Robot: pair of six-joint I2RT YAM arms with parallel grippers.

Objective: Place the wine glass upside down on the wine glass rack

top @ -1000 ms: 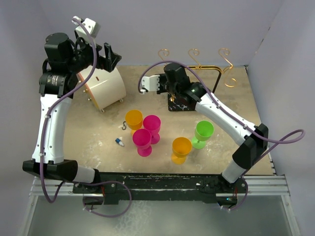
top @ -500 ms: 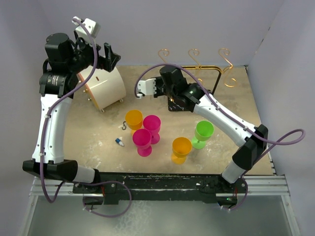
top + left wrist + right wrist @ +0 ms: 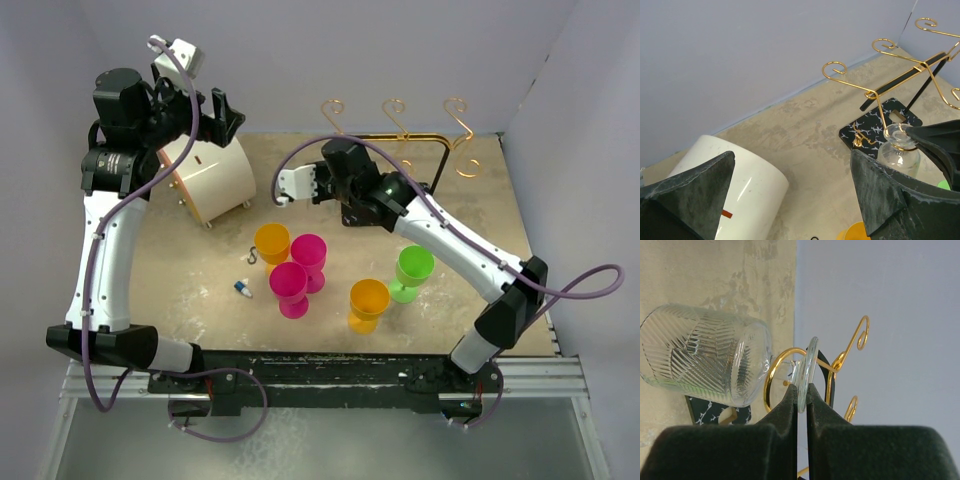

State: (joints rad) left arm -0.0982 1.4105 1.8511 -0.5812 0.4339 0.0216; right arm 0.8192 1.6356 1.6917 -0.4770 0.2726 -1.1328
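My right gripper (image 3: pixel 801 390) is shut on the foot disc of a clear ribbed wine glass (image 3: pixel 700 357). In the left wrist view the glass (image 3: pixel 898 156) hangs bowl down, its foot against a gold wire of the wine glass rack (image 3: pixel 875 92), above the rack's black marbled base (image 3: pixel 871 131). In the top view the right gripper (image 3: pixel 350 195) sits over the base (image 3: pixel 352 218), below the gold spirals (image 3: pixel 395 108), and hides the glass. My left gripper (image 3: pixel 222 112) is open and empty, high above the white cylinder (image 3: pixel 215 175).
Plastic goblets stand mid-table: two orange (image 3: pixel 272 242) (image 3: pixel 368 300), two magenta (image 3: pixel 308 255) (image 3: pixel 289 285), one green (image 3: pixel 413 268). A small blue-and-white piece (image 3: pixel 243 289) and a black ring (image 3: pixel 254 256) lie left of them. Walls close the back and sides.
My right wrist has shifted a little to the left and forward with the glass in it. The left arm has not moved.
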